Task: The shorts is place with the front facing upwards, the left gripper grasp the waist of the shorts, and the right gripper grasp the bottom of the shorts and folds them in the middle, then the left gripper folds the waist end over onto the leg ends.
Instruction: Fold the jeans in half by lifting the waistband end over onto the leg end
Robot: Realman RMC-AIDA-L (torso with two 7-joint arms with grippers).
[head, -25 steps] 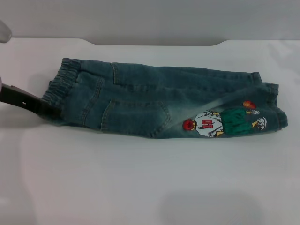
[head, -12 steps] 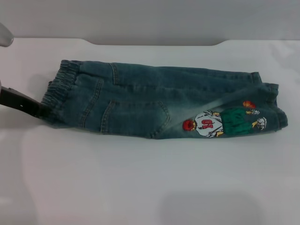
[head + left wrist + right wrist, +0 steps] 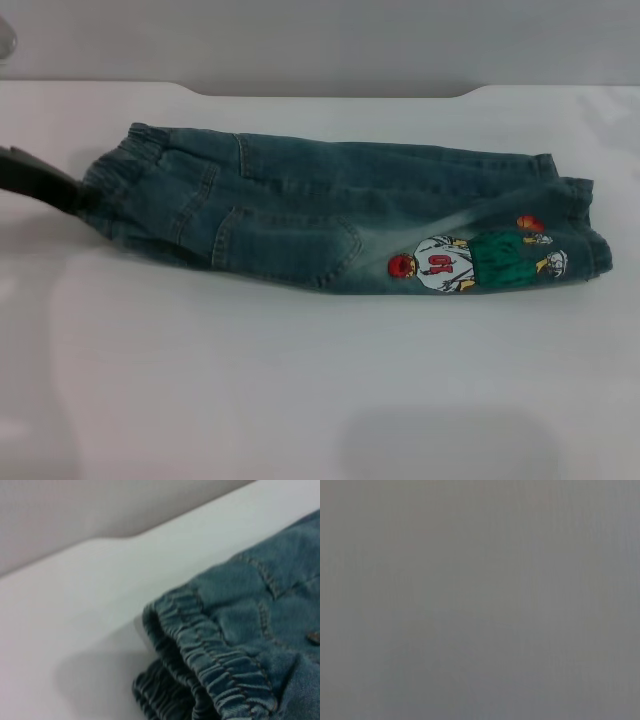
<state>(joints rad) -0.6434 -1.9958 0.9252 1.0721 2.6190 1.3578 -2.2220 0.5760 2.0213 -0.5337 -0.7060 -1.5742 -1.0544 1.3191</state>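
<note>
Denim shorts (image 3: pixel 340 225) lay folded lengthwise on my white table (image 3: pixel 300 380), the waist of the shorts (image 3: pixel 120 180) at one end and the leg ends (image 3: pixel 575 225) — one carrying the red, white and green cartoon print (image 3: pixel 475 262) — at the far end from it. My left gripper (image 3: pixel 75 195) sat right against that waistband, pinched onto the gathered elastic, whose near edge hung raised off the table. Of my right gripper I saw nothing — its wrist view showed only blank grey.
</note>
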